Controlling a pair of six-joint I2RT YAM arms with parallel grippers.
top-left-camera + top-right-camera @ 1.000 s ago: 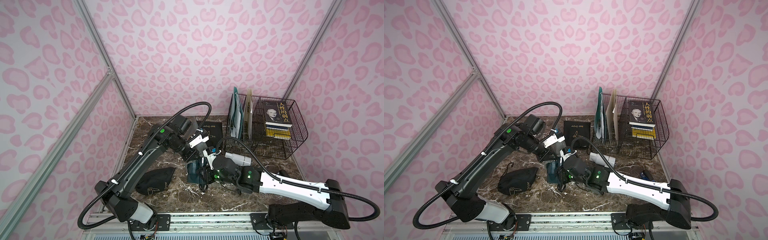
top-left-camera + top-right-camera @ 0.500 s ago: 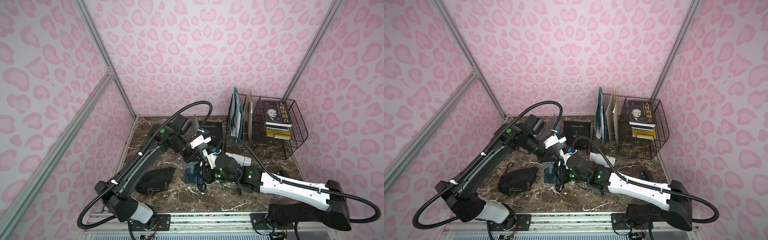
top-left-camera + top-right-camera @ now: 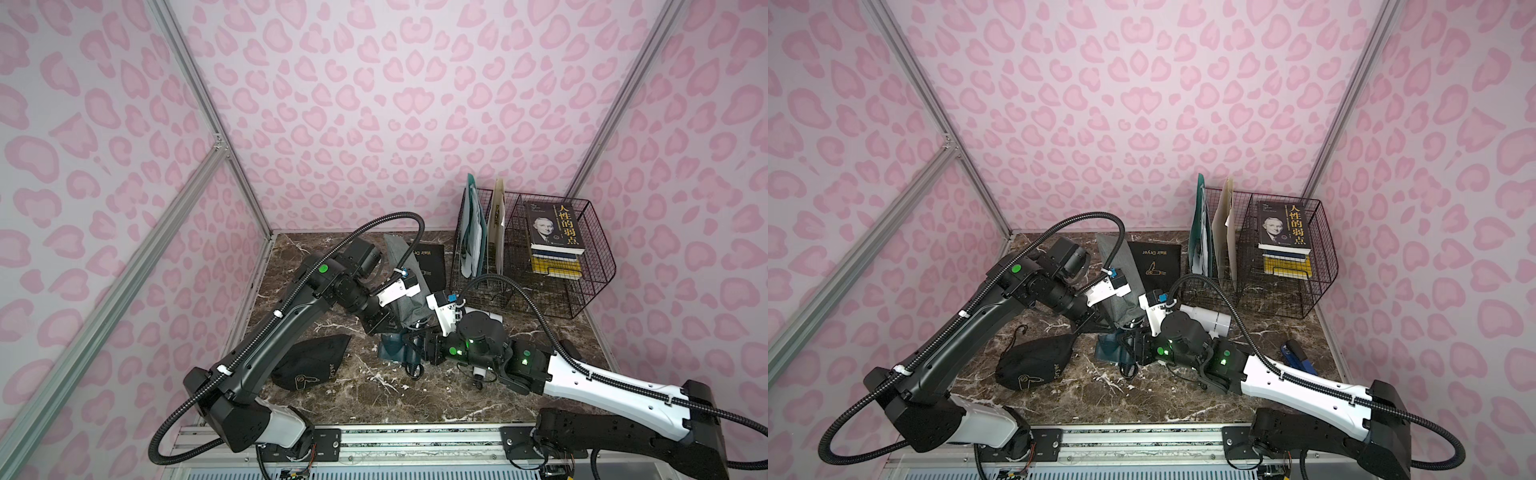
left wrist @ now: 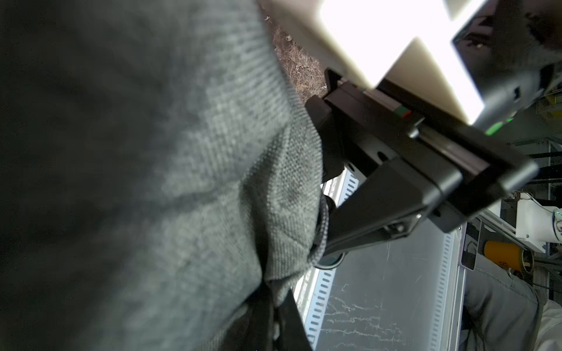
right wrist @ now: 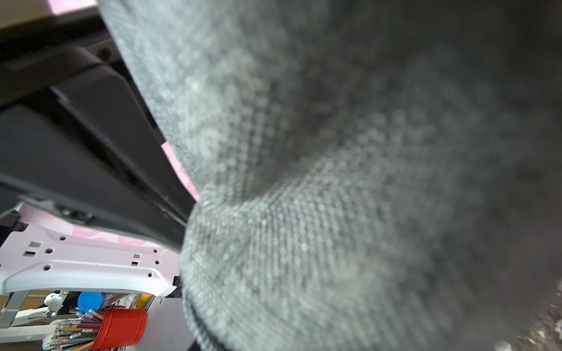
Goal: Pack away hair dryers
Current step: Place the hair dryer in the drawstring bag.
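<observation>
Both top views look steeply down from the front onto the whole tabletop (image 3: pixel 374 399), sharing nearly the same scene. Each wrist view sits close against the grey pouch (image 4: pixel 182 182), whose fabric fills most of it.

A dark marble tabletop (image 3: pixel 374 399) is shown. On it are laid a stuffed black pouch (image 3: pixel 311 365) at front left, a flat black pouch (image 3: pixel 430 262) at the back, a wire basket (image 3: pixel 573 299) at back right, a white hair dryer (image 3: pixel 1210 319) and a blue object (image 3: pixel 1296 355).

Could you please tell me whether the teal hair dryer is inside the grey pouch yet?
Out: the teal hair dryer lies uncovered just below the lower end of the raised grey pouch.
</observation>
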